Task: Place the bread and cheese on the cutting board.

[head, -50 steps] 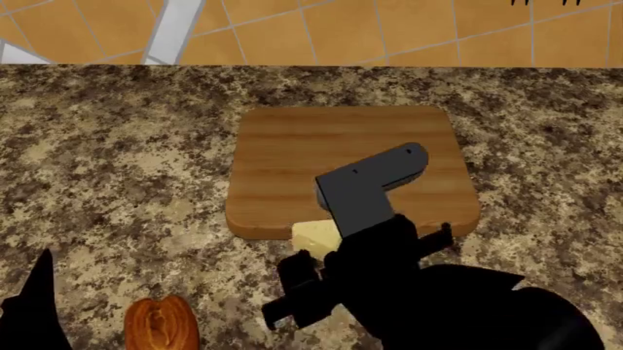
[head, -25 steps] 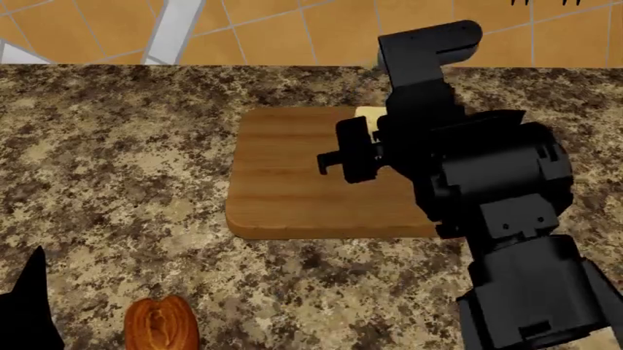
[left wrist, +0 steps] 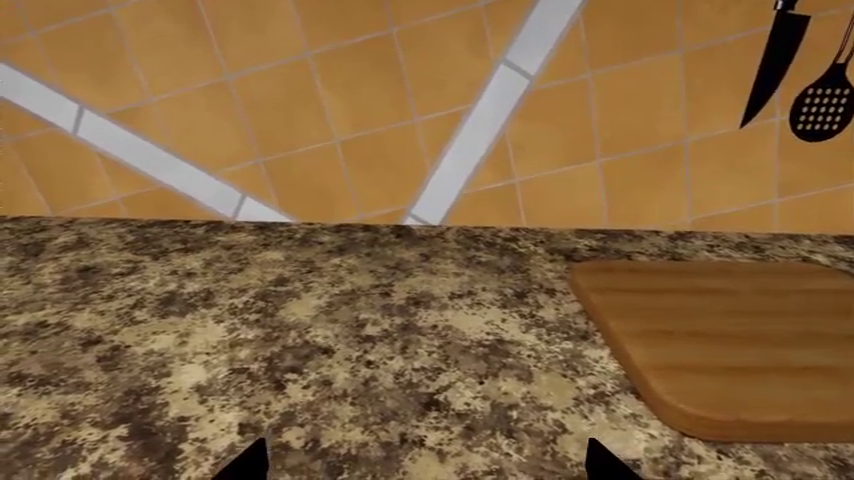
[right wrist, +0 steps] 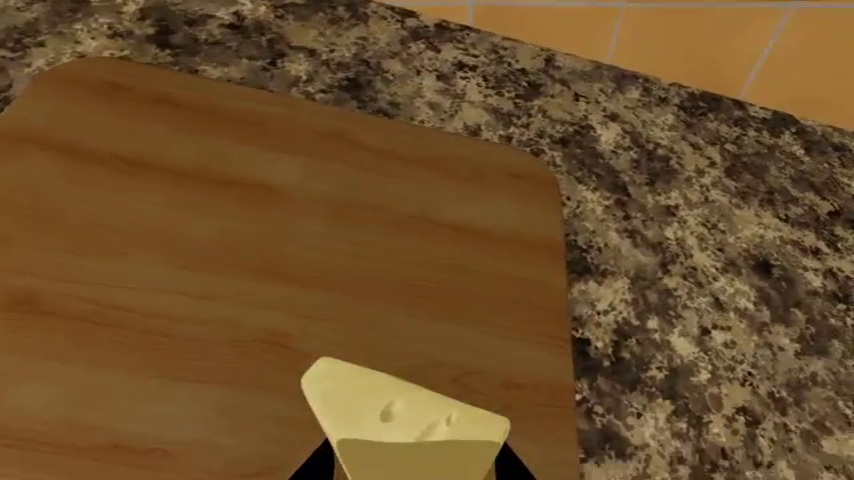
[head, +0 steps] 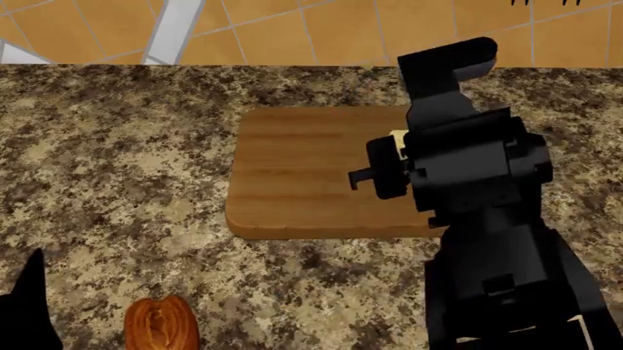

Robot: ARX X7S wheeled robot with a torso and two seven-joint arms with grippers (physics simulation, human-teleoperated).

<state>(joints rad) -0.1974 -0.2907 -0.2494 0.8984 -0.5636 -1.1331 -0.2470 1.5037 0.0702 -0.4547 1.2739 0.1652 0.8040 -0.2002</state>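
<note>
The cutting board [head: 292,175] lies on the granite counter, mid-view. My right gripper [right wrist: 411,468] is shut on the cheese [right wrist: 400,415], a pale yellow wedge held over the right part of the board [right wrist: 267,240]. In the head view only a sliver of the cheese [head: 397,136] shows beside the black right arm. The bread [head: 162,323] lies on the counter at the near left, off the board. My left gripper [left wrist: 427,472] is open and empty above bare counter, left of the board [left wrist: 734,340]. One of its fingers [head: 29,306] shows left of the bread.
An orange tiled wall [head: 322,29] runs behind the counter. A knife [left wrist: 781,50] and a slotted spatula [left wrist: 825,100] hang on it, above and behind the board. My right arm [head: 486,240] covers the board's right edge and the counter in front of it.
My right arm lifted the cheese from the counter at the board's front edge and carried it over the board's right part. The bread and left gripper have stayed put.
</note>
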